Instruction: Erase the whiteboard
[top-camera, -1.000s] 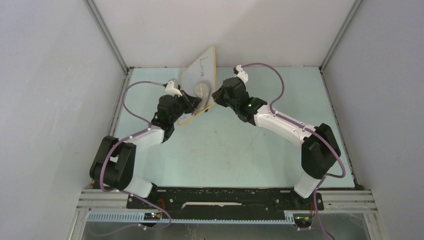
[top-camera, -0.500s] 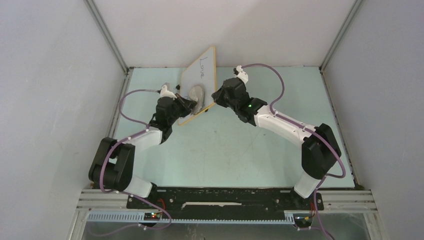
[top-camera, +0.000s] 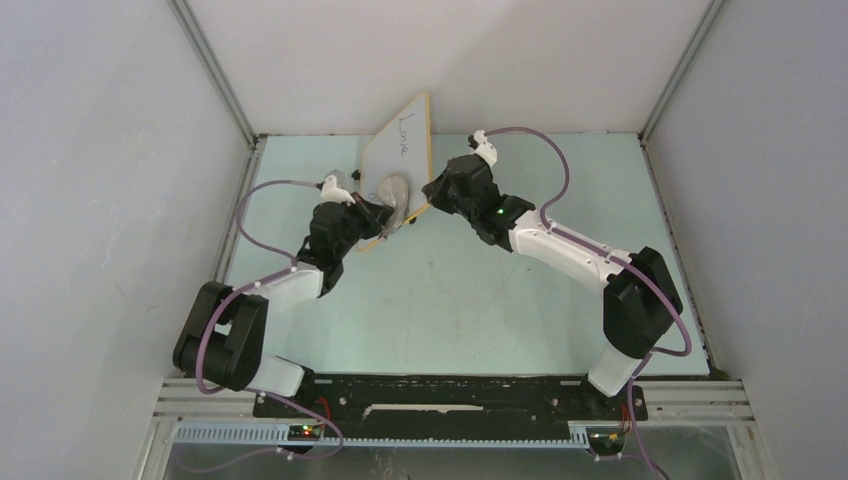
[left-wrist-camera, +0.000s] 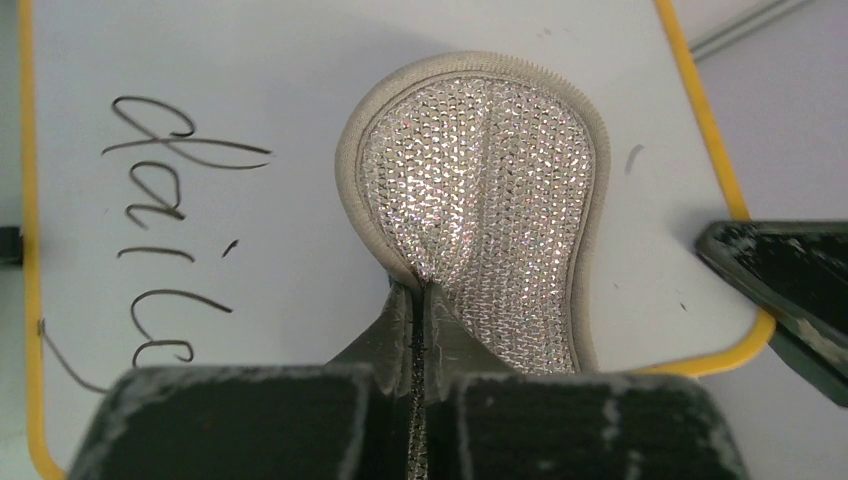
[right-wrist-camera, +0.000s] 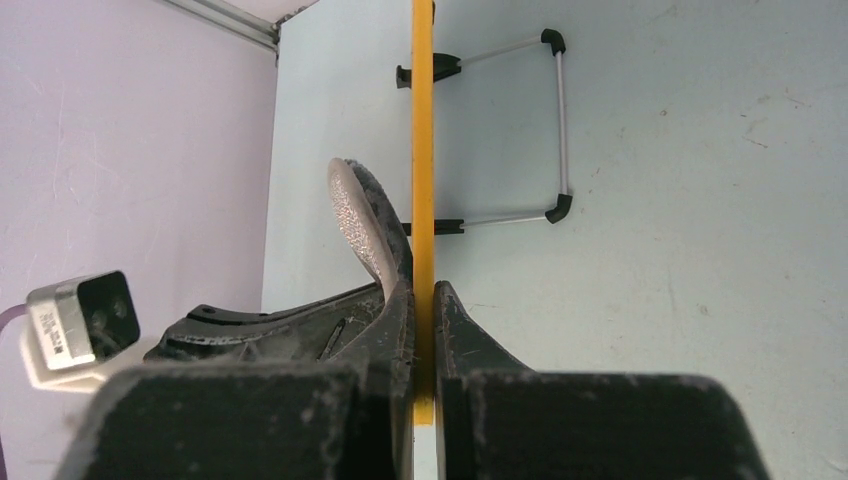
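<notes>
The whiteboard (top-camera: 397, 150) stands tilted at the back of the table, with dark handwriting near its top and along its left side (left-wrist-camera: 165, 230). My left gripper (top-camera: 383, 207) is shut on a grey oval cloth pad (left-wrist-camera: 480, 190), which is tilted, its upper end standing off the board's white face. In the left wrist view the jaws (left-wrist-camera: 425, 300) pinch the pad's lower fold. My right gripper (top-camera: 430, 198) is shut on the board's orange frame (right-wrist-camera: 423, 150) at its lower right edge. From the right wrist the board is seen edge-on, with the pad (right-wrist-camera: 358, 222) on its left face.
The board's wire stand with black feet (right-wrist-camera: 556, 120) rests on the pale green table (top-camera: 480, 300) behind the board. Grey walls close in the left, right and back. A finger of the right gripper (left-wrist-camera: 785, 285) shows beside the board's corner.
The left arm has drawn back a little and the pad has slid slightly down and left over the board. The right arm and board have stayed put.
</notes>
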